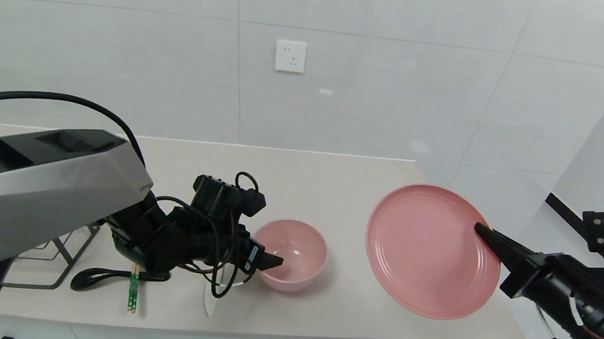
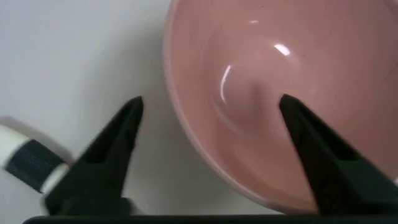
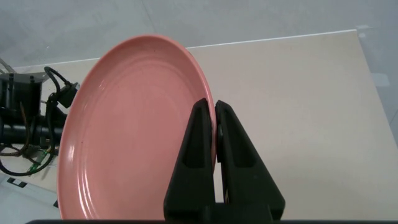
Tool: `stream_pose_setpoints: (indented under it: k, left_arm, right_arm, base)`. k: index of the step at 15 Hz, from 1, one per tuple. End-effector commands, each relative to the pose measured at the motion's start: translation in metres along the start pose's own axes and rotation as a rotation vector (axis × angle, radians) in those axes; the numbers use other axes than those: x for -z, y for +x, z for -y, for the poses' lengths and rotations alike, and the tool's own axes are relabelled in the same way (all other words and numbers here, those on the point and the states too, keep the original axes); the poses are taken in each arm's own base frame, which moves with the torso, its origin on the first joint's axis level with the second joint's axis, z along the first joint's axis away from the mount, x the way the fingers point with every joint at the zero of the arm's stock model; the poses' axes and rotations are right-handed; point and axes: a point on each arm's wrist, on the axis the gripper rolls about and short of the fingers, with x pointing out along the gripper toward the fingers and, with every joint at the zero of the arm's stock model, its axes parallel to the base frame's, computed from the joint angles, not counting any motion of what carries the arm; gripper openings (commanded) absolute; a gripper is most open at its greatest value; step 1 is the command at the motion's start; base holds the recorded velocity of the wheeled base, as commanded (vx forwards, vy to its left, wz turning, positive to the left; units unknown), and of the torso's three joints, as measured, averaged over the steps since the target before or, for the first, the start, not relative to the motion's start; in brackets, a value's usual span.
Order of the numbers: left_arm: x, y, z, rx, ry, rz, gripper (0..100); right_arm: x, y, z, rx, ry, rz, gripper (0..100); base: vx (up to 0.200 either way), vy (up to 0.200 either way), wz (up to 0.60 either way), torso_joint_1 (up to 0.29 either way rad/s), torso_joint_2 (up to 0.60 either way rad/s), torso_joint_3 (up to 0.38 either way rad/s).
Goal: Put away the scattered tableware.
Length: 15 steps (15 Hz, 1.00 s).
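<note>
1. Above the pale countertop (image 1: 329, 315), towards the robot's right, a pink plate (image 1: 426, 252) was held tilted in the air with its face turned to the head camera.
2. The right gripper (image 1: 480, 229) was pinched closed on the plate's rim at the side nearest the right arm. In the right wrist view (image 3: 210, 107) its two dark fingers sat pressed together, with the rim of the plate (image 3: 124, 130) clamped between them.
3. Near the middle of the countertop, a pink bowl (image 1: 293, 254) sat upright, well apart from the plate.
4. The left gripper (image 1: 272, 261) hung at the bowl's near-left rim with its fingers spread wide and gripping nothing. In the left wrist view (image 2: 208, 102) one finger (image 2: 106, 162) was outside the bowl (image 2: 292, 74) and the other (image 2: 323, 162) was over its inside, so the rim lay between them.
5. Under the left arm lay a black spoon (image 1: 95, 276), a pair of chopsticks with green ends (image 1: 133, 291) and a white utensil (image 1: 209, 301) whose kind was unclear.
6. A wire rack (image 1: 62, 254) stood at the far left of the countertop, beside the spoon.
7. A white wall socket (image 1: 290, 55) was set in the tiled wall behind.
</note>
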Motion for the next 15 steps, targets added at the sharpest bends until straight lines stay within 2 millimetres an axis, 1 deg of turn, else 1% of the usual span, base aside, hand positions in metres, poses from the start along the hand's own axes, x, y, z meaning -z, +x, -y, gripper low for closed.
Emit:
stream_pose_setpoints:
  k: [1, 2, 5, 7, 8, 9, 10, 11, 12, 13, 14, 15]
  left_arm:
    - [-0.001, 0.000, 0.005, 0.009, -0.006, 0.001, 0]
    - [-0.007, -0.004, 0.006, 0.008, 0.001, 0.025, 0]
    - [-0.032, -0.034, 0.013, 0.006, 0.014, 0.109, 0]
    - [-0.040, -0.054, 0.017, 0.001, -0.003, 0.135, 0]
    - [-0.041, -0.060, 0.018, 0.000, -0.008, 0.141, 0]
    - [-0.040, -0.073, 0.022, -0.006, -0.007, 0.153, 0]
    - [-0.038, -0.093, 0.029, -0.029, -0.003, 0.167, 0]
    - [-0.035, -0.105, 0.033, -0.040, -0.002, 0.171, 0]
    - [-0.031, -0.130, 0.039, -0.048, 0.002, 0.197, 0]
    - [-0.030, -0.149, 0.043, -0.054, 0.006, 0.227, 0]
    - [-0.031, -0.161, 0.046, -0.057, 0.011, 0.249, 0]
    - [-0.035, -0.183, 0.052, -0.075, 0.024, 0.311, 0]
  right_arm:
    - [0.000, 0.000, 0.000, -0.001, 0.000, 0.000, 0]
    - [0.000, 0.000, 0.000, -0.002, -0.001, 0.001, 0]
    - [0.000, 0.000, 0.000, -0.002, -0.001, 0.001, 0]
    - [-0.001, 0.000, 0.000, -0.002, -0.002, 0.004, 0]
    - [-0.001, 0.000, 0.000, -0.001, -0.001, 0.003, 0]
    - [0.001, -0.002, 0.000, -0.001, -0.001, -0.003, 0]
    - [0.000, -0.002, -0.001, 0.000, 0.000, 0.000, 0]
    - [-0.002, -0.004, 0.000, 0.004, -0.002, 0.009, 0]
    - [-0.008, -0.004, 0.008, 0.038, 0.000, 0.040, 0]
    - [-0.013, -0.005, 0.016, 0.072, -0.002, 0.062, 0]
    - [-0.016, -0.004, 0.019, 0.078, -0.006, 0.077, 0]
    - [-0.023, -0.003, 0.019, 0.072, -0.019, 0.109, 0]
  base:
    - [0.000, 0.000, 0.00, 0.000, 0.00, 0.000]
    - [0.000, 0.000, 0.00, 0.000, 0.00, 0.000]
    - [0.000, 0.000, 0.00, 0.000, 0.00, 0.000]
    - [0.000, 0.000, 0.00, 0.000, 0.00, 0.000]
    - [0.000, 0.000, 0.00, 0.000, 0.00, 0.000]
    - [0.000, 0.000, 0.00, 0.000, 0.00, 0.000]
    - [0.000, 0.000, 0.00, 0.000, 0.00, 0.000]
    - [0.000, 0.000, 0.00, 0.000, 0.00, 0.000]
    - [0.000, 0.000, 0.00, 0.000, 0.00, 0.000]
    - [0.000, 0.000, 0.00, 0.000, 0.00, 0.000]
    - [0.000, 0.000, 0.00, 0.000, 0.00, 0.000]
    - [0.000, 0.000, 0.00, 0.000, 0.00, 0.000]
